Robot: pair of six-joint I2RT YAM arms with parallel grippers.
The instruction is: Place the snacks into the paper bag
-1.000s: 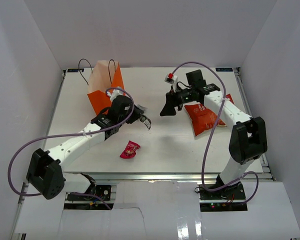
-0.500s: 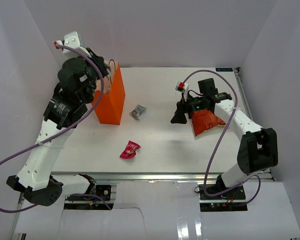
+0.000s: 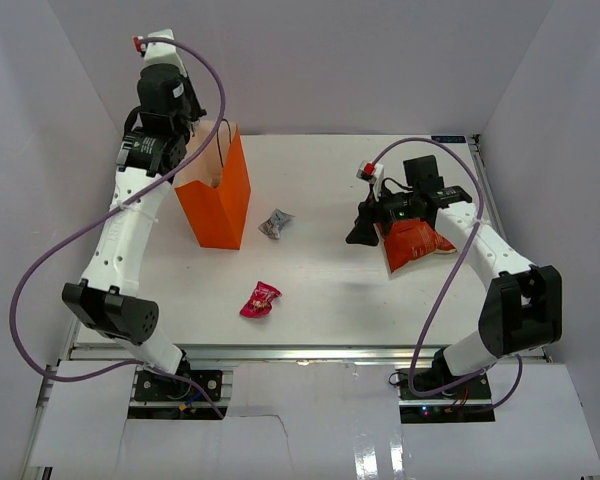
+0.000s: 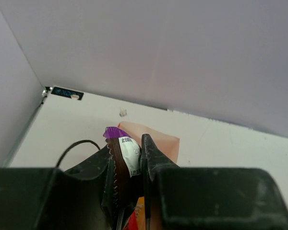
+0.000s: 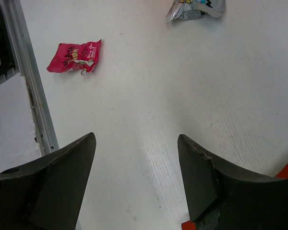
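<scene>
The left gripper (image 4: 129,162), high at the top view's upper left, had its jaws pinched on a purple-and-white candy (image 4: 126,152) (print unreadable), just above the paper bag (image 3: 220,195) mouth. At right, the right gripper (image 3: 363,228) hovered with jaws wide and empty, just left of the chip bag (image 3: 412,243).

White table (image 3: 330,290) (pale walls (image 3: 310,60) around)

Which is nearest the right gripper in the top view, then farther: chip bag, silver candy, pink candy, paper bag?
1. Chip bag, just right of the right gripper.
2. Silver candy, to its left.
3. Pink candy, left, toward the front.
4. Paper bag, far left.
</scene>
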